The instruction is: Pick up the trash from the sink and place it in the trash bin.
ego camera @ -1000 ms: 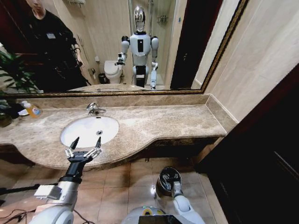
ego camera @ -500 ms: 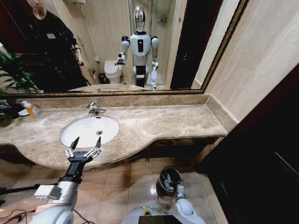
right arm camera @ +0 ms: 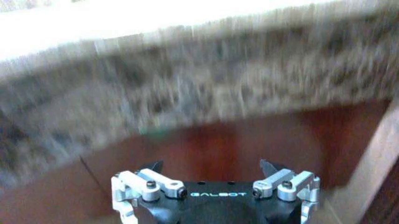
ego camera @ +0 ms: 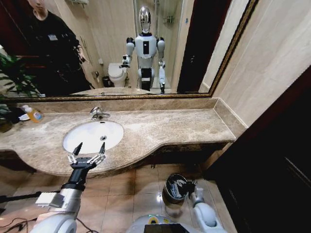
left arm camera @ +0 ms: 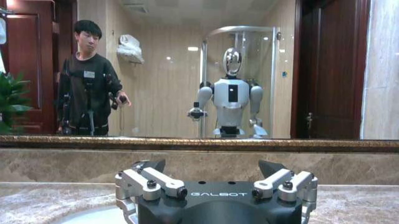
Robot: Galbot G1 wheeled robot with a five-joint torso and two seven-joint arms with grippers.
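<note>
Marble-rimmed, the sink (ego camera: 93, 136) is faced by the spread, empty left gripper (ego camera: 87, 151); the right gripper (ego camera: 187, 186), splayed and empty, is beside the trash bin (ego camera: 175, 188), which could be toppled.

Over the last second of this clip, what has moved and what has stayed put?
The right gripper, well above the floor, has swung off the trash bin toward the robot's right, so the bin's mouth now shows; its jaws are open in the right wrist view. The left gripper stays open at the counter's front edge before the sink. The bin, the tap and the bottle have not shifted.
</note>
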